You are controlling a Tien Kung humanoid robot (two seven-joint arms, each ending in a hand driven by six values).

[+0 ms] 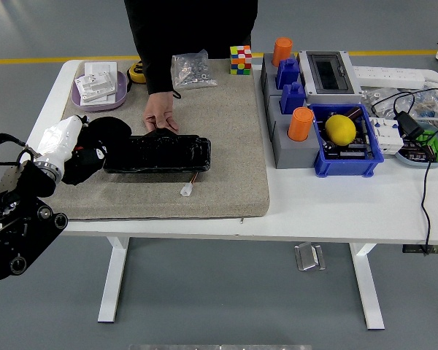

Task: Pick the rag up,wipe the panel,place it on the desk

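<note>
A glossy black panel [160, 153] lies on the beige mat [219, 146], a short wire with a white plug [187, 191] trailing from its front. My left hand [95, 142], in a white cover, comes in from the lower left holding a black rag at its fingertips. The hand is at the panel's left end, touching or just over it. A person's hand [159, 117] rests on the mat at the panel's far edge. My right hand is out of view.
A purple tray [95, 98] with white parts is at the back left, beside a bag of screws [191, 69] and a colour cube [240, 59]. Grey and blue bins [347, 146], orange cylinders, a yellow ball, and a power strip with cables crowd the right side.
</note>
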